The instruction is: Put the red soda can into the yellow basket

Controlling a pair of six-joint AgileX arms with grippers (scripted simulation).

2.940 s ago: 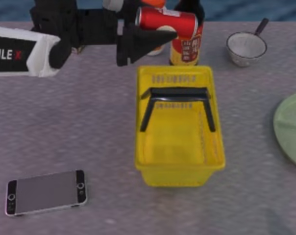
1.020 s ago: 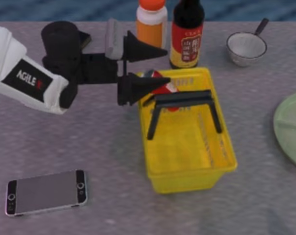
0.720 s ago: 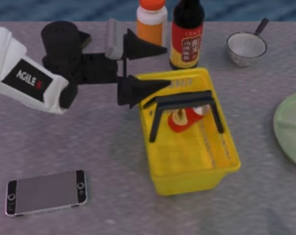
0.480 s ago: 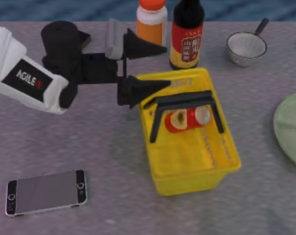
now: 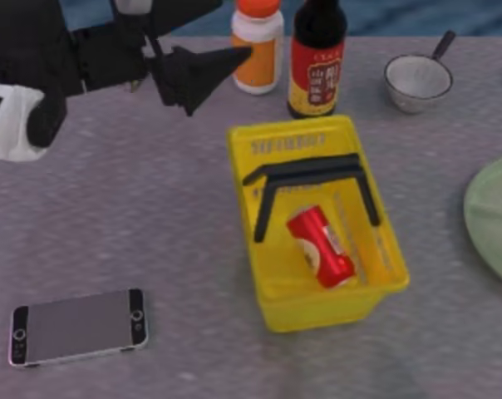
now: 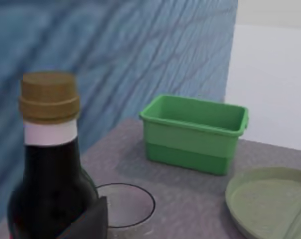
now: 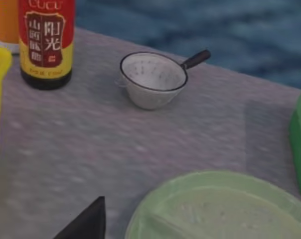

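The red soda can [image 5: 320,247] lies on its side inside the yellow basket [image 5: 382,285], under its dark handle [image 5: 313,170]. The left claw [image 5: 203,41], fingers apart and empty, hovers near the white bottle [image 5: 257,46] and dark bottle [image 5: 317,58].

- We see a tall dark glass bottle with a red and yellow label [image 5: 317,56] at the top centre of the top view.
- Just left of it stands a white plastic bottle with an orange label and cap [image 5: 258,43].
- A small white strainer bowl with a dark handle [image 5: 417,81] sits upper right.
- A pale green round plate [image 5: 494,218] is cut by the right edge.
- A flat black-framed smartphone [image 5: 76,326] lies lower left.
- A green rectangular plastic bin [image 6: 194,132] appears in the left wrist view.
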